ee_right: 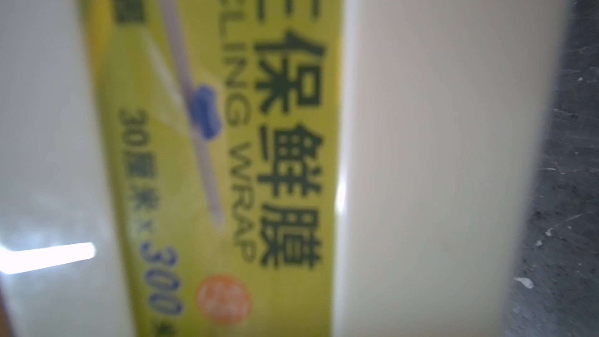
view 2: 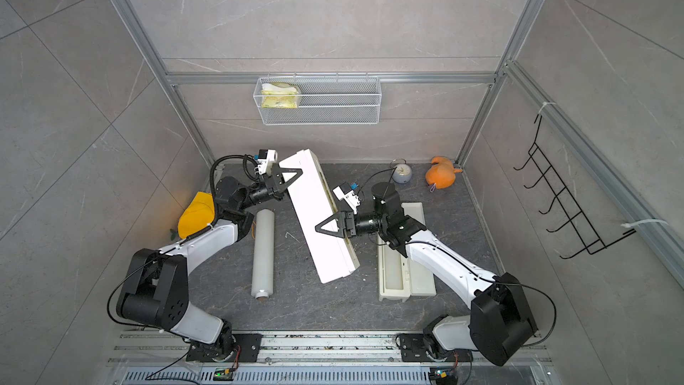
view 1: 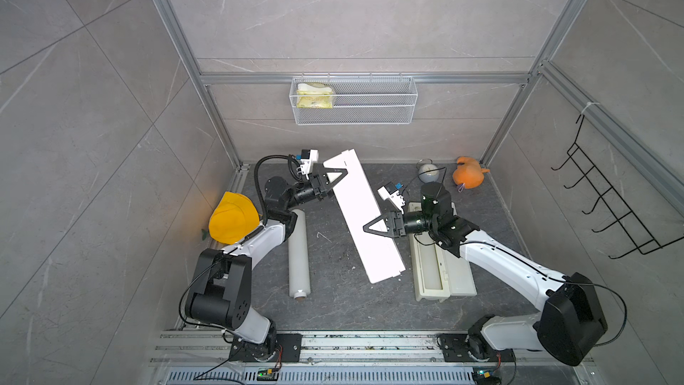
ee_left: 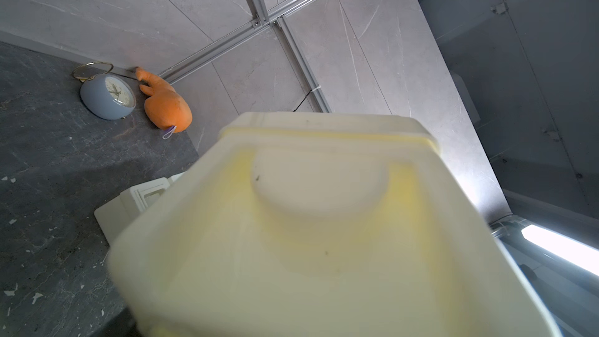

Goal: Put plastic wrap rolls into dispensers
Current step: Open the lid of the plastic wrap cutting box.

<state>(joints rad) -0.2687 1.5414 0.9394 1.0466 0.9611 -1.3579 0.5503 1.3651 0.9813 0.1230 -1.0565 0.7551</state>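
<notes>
Dispenser (view 1: 361, 216), long glossy white box, milky cylindrical roll (view 1: 299, 253)

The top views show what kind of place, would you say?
Likely a staged robot test cell: aluminium frame around tile-look wall panels, a wire mesh basket hung on it, two arms mounted at the front.

One milky plastic wrap roll (view 1: 299, 253) lies flat at left; closed white dispenser (view 1: 364, 224) slants raised mid-worktop; open dispenser (view 1: 429, 275) lies right.
</notes>
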